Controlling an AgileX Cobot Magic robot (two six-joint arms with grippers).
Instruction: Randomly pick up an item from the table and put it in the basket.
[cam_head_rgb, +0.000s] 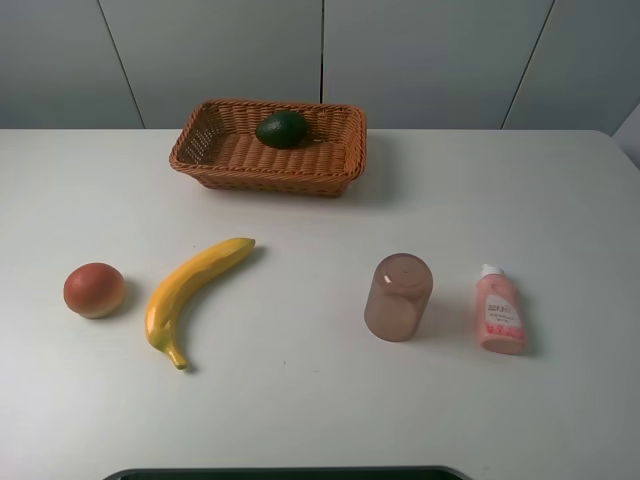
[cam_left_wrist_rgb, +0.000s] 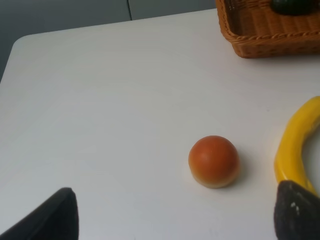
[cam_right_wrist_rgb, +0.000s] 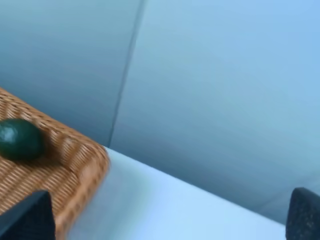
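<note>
Left gripper (cam_left_wrist_rgb: 176, 207) fingers spread wide, nothing held; red fruit (cam_left_wrist_rgb: 214, 161) and banana (cam_left_wrist_rgb: 295, 142) ahead on table (cam_left_wrist_rgb: 100, 100). Right gripper (cam_right_wrist_rgb: 167, 215) same, wide and empty, high above table. I see avocado (cam_head_rgb: 282, 128) lying inside basket, skin up.

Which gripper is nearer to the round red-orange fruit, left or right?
Left. The left gripper is open just short of the red-orange fruit, which lies ahead of it. The right gripper is high above the table, and that fruit is absent from its view.
</note>
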